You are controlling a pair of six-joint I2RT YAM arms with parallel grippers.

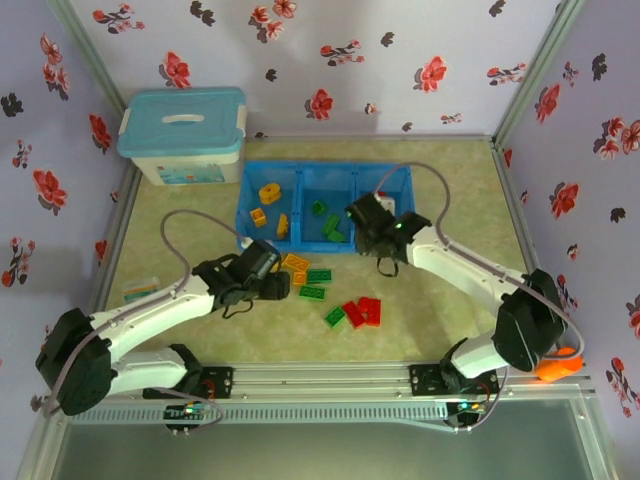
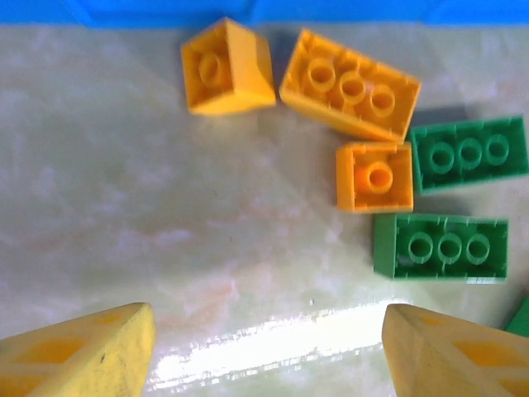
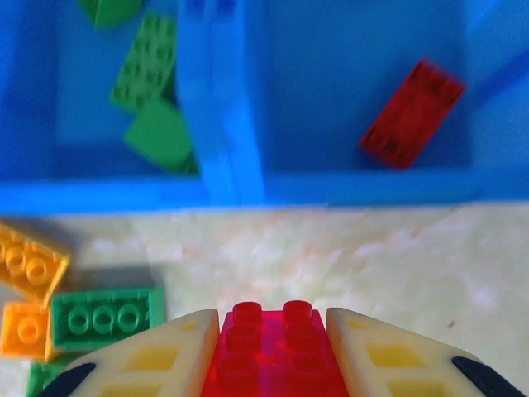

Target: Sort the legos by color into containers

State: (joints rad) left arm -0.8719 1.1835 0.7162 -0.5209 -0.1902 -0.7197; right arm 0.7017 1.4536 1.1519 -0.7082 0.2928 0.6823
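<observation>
loose legos (image 1: 319, 275) beside containers (image 1: 330, 166), others inside

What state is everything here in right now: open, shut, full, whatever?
Left pincer: open, holding nothing.
Right pincer: shut on a red brick.
Storage box: lid on.
Blue tray: partly filled, one colour in each compartment.

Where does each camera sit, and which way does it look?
Top external: above and behind, looking down on the table; both arms show.
Left wrist: on left arm, facing loose legos; open left pincer shows.
Right wrist: on right arm, facing the blue tray; right pincer grips red lego.
Shared: both wrists see one small orange lego.
</observation>
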